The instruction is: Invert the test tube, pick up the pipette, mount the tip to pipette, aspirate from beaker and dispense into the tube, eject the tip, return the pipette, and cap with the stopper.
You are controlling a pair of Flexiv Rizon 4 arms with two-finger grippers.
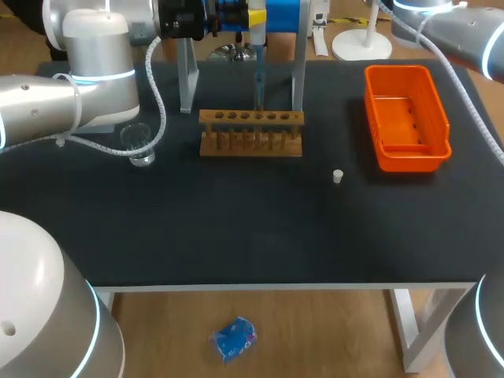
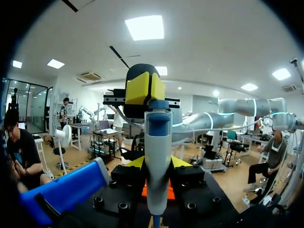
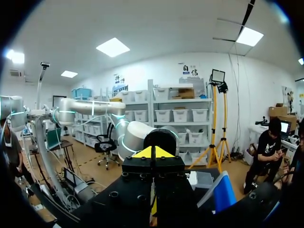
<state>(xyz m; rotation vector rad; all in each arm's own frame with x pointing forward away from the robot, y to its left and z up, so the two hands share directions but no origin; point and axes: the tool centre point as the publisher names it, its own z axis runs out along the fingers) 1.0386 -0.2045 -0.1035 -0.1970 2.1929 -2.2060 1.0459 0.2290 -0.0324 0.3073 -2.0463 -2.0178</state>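
My left gripper (image 1: 257,17) is at the back of the table, shut on the white and blue pipette (image 1: 258,55), which hangs upright. Its thin lower end reaches down to the holes of the wooden tube rack (image 1: 250,132). In the left wrist view the pipette (image 2: 157,161) stands between the yellow tips of the left gripper (image 2: 148,89). A glass beaker (image 1: 138,146) stands left of the rack, under my left arm. The small white stopper (image 1: 337,176) lies to the right of the rack. My right gripper (image 3: 153,153) is shut on nothing and is outside the head view.
An orange tray (image 1: 405,118) sits at the back right. The grey legs of the pipette stand (image 1: 187,79) rise behind the rack, with its blue top (image 2: 61,190) beside the left gripper. My right arm (image 1: 461,31) crosses the far right corner.
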